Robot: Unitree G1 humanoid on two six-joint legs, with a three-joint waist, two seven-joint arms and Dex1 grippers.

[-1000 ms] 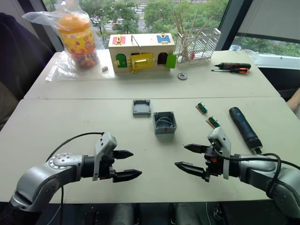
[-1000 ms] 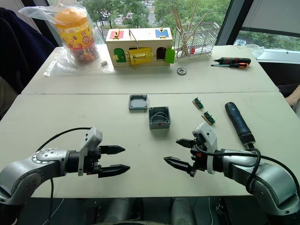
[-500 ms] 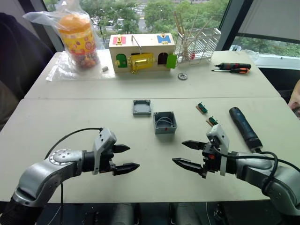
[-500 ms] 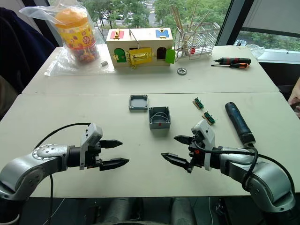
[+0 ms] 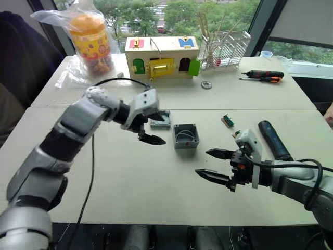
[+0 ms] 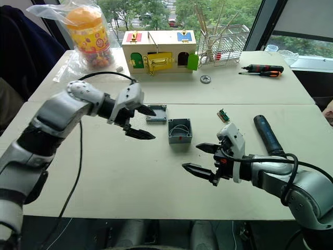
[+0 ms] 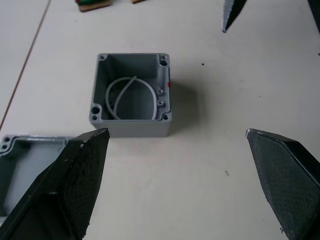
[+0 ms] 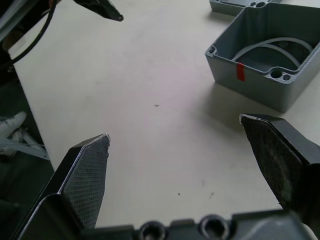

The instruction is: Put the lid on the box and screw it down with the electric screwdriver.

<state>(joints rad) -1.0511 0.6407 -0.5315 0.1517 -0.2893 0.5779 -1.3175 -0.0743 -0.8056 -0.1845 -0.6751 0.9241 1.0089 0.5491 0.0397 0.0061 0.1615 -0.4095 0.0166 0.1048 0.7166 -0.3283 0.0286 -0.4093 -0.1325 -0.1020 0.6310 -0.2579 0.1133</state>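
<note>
You have two pale tables pushed together end to end. On the far table you see a wooden box with coloured doors, a bagged orange jar, a wire rack and two slim screwdrivers.

On the near table, the left gripper is above the surface, just beside the lid, with its jaws spread open and nothing between them. The right gripper is nearer the front edge, below and to the right of the box, also with jaws apart and empty.

The electric screwdriver lies flat to the right, well apart from the box and just beyond the right gripper's wrist.

The box stands upright and open near the table's middle, with a pale wire loop inside and a red mark on its front side. The lid lies just left of and behind the box, rim upward, partly hidden by the left gripper. Two small green parts lie between the box and the electric screwdriver.
</note>
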